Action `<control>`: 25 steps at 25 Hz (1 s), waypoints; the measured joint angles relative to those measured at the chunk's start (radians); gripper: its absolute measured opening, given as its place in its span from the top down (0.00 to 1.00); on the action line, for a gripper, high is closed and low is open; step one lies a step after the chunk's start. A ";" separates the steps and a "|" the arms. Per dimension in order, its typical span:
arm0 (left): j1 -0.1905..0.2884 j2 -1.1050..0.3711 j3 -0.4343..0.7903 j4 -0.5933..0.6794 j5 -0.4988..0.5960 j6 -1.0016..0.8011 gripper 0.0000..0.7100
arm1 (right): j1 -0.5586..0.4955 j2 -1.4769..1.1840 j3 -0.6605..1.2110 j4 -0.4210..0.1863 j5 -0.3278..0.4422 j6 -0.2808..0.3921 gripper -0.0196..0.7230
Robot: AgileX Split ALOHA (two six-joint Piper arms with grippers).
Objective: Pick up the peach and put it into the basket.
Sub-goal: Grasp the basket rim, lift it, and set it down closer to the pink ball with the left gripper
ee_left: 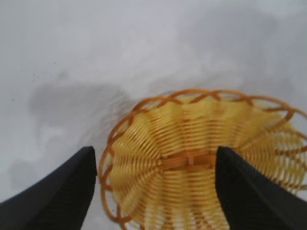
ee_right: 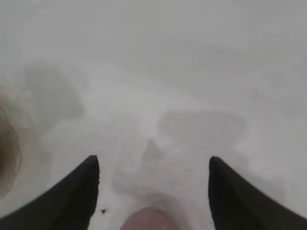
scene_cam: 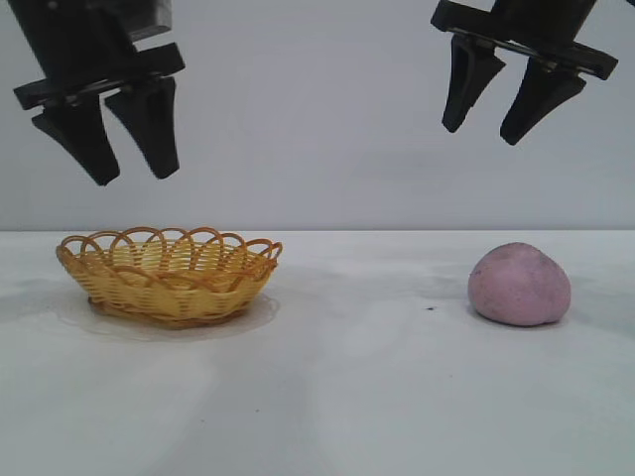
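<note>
Exterior view: camera low, about level with the tabletop [scene_cam: 337, 397], facing both arms head-on against a plain wall. Basket [scene_cam: 169, 276] at left, peach [scene_cam: 519, 285] at right, both at mid distance; left tool [scene_cam: 129, 149] and right tool [scene_cam: 494, 104] hang at the top edge.

Left wrist view: looks steeply down between the left tool [ee_left: 153, 191] fingers, close over the basket [ee_left: 201, 158], sharing it with the exterior view.

Right wrist view: looks down past the right tool [ee_right: 152, 191] fingers at the tabletop [ee_right: 158, 72]; the peach [ee_right: 149, 219] only peeks in at the frame edge, shared with the exterior view.
</note>
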 joint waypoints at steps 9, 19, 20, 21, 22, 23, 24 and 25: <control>0.000 0.088 -0.137 0.134 0.132 0.000 0.35 | 0.000 0.000 0.000 -0.008 0.010 0.000 0.40; -0.001 0.201 -0.214 0.160 0.217 0.000 0.35 | 0.000 0.000 0.000 -0.017 0.014 -0.002 0.40; -0.001 0.212 -0.219 0.164 0.220 0.000 0.35 | 0.000 0.000 0.000 -0.019 0.018 -0.002 0.40; -0.001 0.222 -0.227 0.165 0.222 0.000 0.35 | 0.000 0.000 0.000 -0.019 0.019 -0.002 0.40; -0.001 0.227 -0.231 0.167 0.224 0.000 0.35 | 0.000 0.000 0.000 -0.019 0.022 -0.002 0.40; -0.001 0.236 -0.236 0.167 0.224 0.000 0.35 | 0.000 0.000 0.000 -0.020 0.025 -0.002 0.40; -0.001 0.241 -0.240 0.167 0.224 0.000 0.35 | 0.000 0.000 0.000 -0.021 0.026 -0.002 0.40; -0.001 0.248 -0.242 0.167 0.224 0.000 0.35 | 0.000 0.000 0.000 -0.021 0.026 -0.002 0.40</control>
